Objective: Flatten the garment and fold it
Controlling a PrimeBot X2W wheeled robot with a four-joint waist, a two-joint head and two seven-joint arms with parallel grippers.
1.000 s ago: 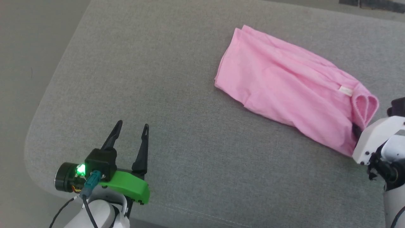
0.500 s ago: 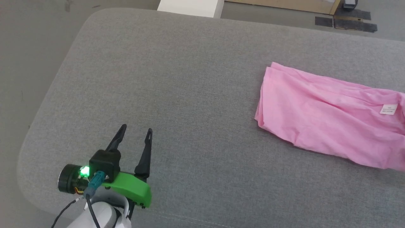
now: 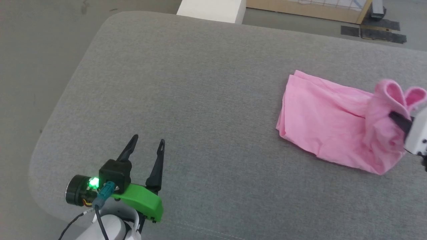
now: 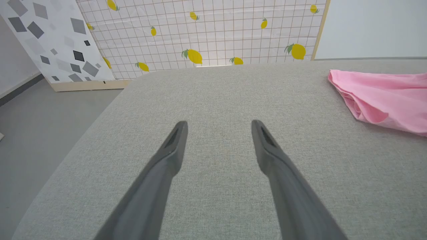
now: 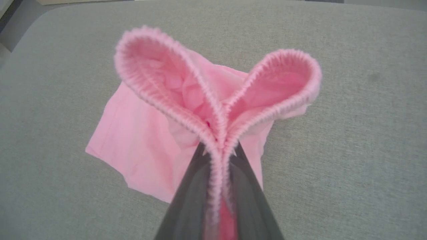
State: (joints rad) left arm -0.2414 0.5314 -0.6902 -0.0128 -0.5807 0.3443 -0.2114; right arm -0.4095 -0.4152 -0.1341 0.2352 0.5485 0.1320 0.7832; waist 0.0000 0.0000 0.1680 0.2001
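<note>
The garment [image 3: 327, 126], light pink shorts, lies at the right of the grey cushion [image 3: 206, 93]. Its gathered waistband end is lifted off the surface, bunched into two loops [image 5: 217, 100]. My right gripper [image 5: 218, 150] is shut on that waistband, which is pinched between its dark fingers; in the head view it sits at the right edge [image 3: 398, 120]. The leg end [image 4: 377, 100] still rests flat on the cushion. My left gripper [image 3: 146, 146] stands open near the cushion's front left corner, well apart from the garment, nothing between its fingers [image 4: 173, 146].
Grey floor [image 3: 33, 66] borders the cushion on the left and beyond. A white block [image 3: 210, 8] and a wooden-framed panel [image 3: 307, 6] stand past the far edge. Patterned boards [image 4: 206, 36] lean behind the cushion in the left wrist view.
The head camera has shifted between frames. The waistband end, lying low a second ago, is now raised and folded up in my right gripper. The left gripper stays put and open.
</note>
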